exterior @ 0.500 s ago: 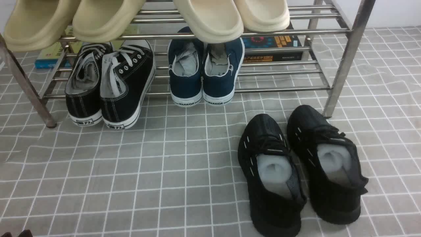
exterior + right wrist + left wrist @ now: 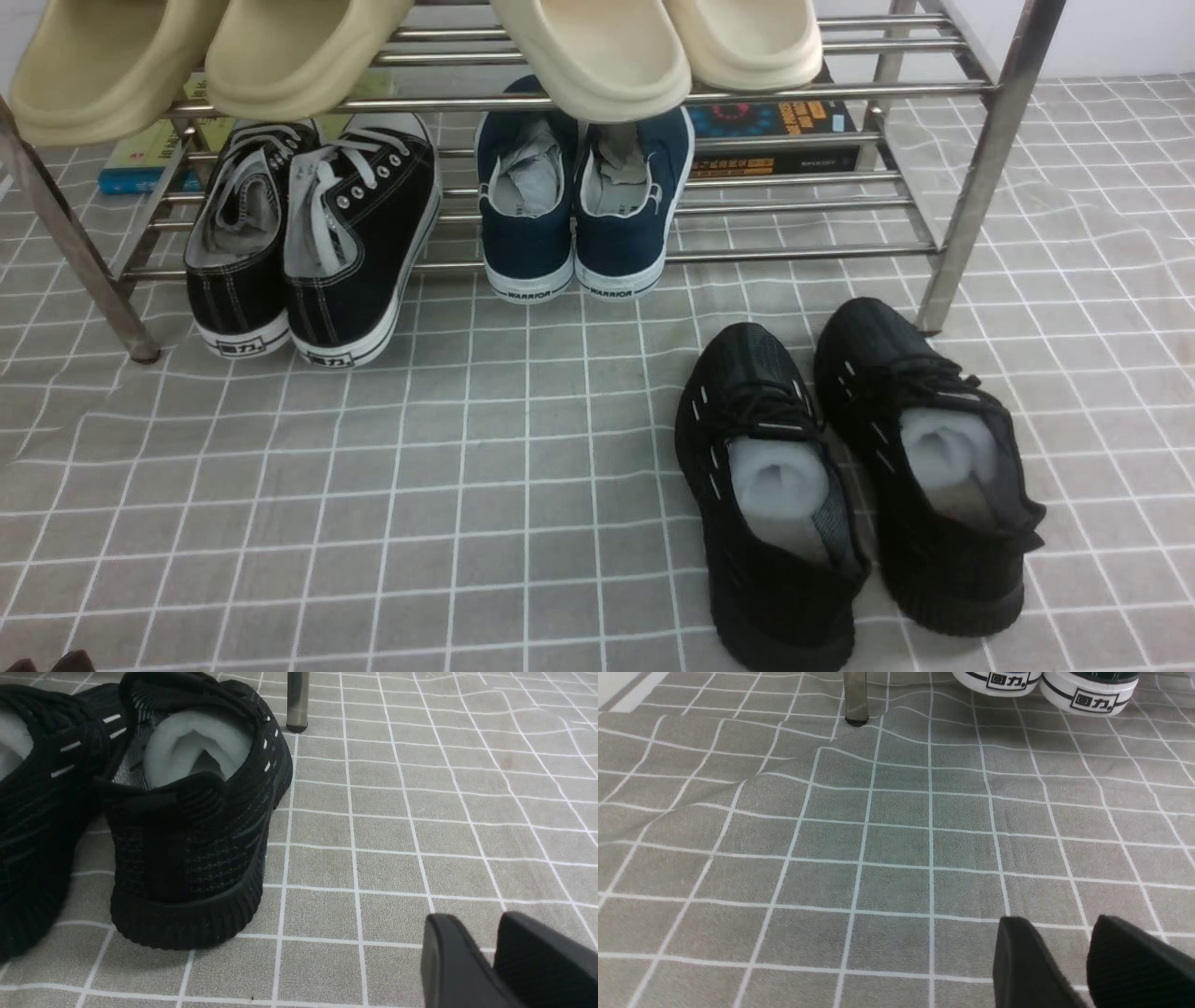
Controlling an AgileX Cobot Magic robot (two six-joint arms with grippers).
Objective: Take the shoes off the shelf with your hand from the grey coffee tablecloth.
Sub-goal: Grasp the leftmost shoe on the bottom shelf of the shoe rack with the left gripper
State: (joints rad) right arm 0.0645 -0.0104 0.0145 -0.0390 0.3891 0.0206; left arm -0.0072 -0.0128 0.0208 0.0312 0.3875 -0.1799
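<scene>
Left fingers (image 2: pixel 1031 961), slightly parted and empty, hang over the checked cloth (image 2: pixel 467 485). Right fingers (image 2: pixel 458 961) sit close together; they are not touching. Well ahead of the left fingers, the black canvas shoes (image 2: pixel 313 243) rest on the lower tier of the shelf (image 2: pixel 803 250), heels labelled 回力. The navy shoes (image 2: pixel 583 215) beside them read WARRIOR.

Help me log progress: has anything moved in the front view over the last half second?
Nothing visibly changed. The shoes sit on the lower tier of the shelf, heels toward the camera, and the black knit sneakers lie on the grey coffee tablecloth, all as before.
</scene>
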